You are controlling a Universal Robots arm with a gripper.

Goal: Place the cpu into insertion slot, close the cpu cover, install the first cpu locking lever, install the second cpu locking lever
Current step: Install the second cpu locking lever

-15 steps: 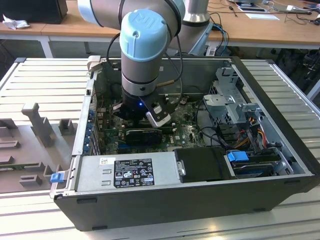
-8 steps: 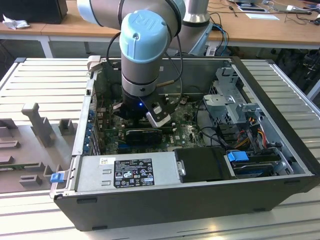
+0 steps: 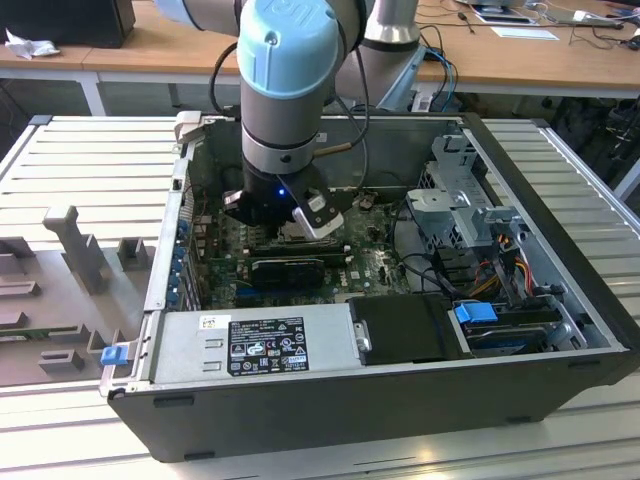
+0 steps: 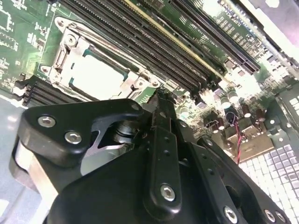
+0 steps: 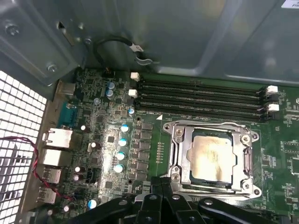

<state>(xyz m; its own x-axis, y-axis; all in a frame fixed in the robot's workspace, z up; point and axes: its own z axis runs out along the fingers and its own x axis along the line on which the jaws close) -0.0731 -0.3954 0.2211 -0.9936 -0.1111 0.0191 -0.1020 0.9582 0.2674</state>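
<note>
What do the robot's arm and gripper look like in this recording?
The arm has silver-grey tube segments with pale blue joint caps, a black cable looping beside it and a small blue light on its black wrist section. The gripper is matte black, built from flat linkage bars joined by silver screws.

We see the cpu (image 5: 212,156) with a dull, smeared metal top, framed by the shiny bare-metal cover (image 5: 180,154). The board (image 5: 107,144) is glossy green; the gripper (image 4: 159,135) is matt black; the case wall (image 5: 187,32) is brushed grey steel.
</note>
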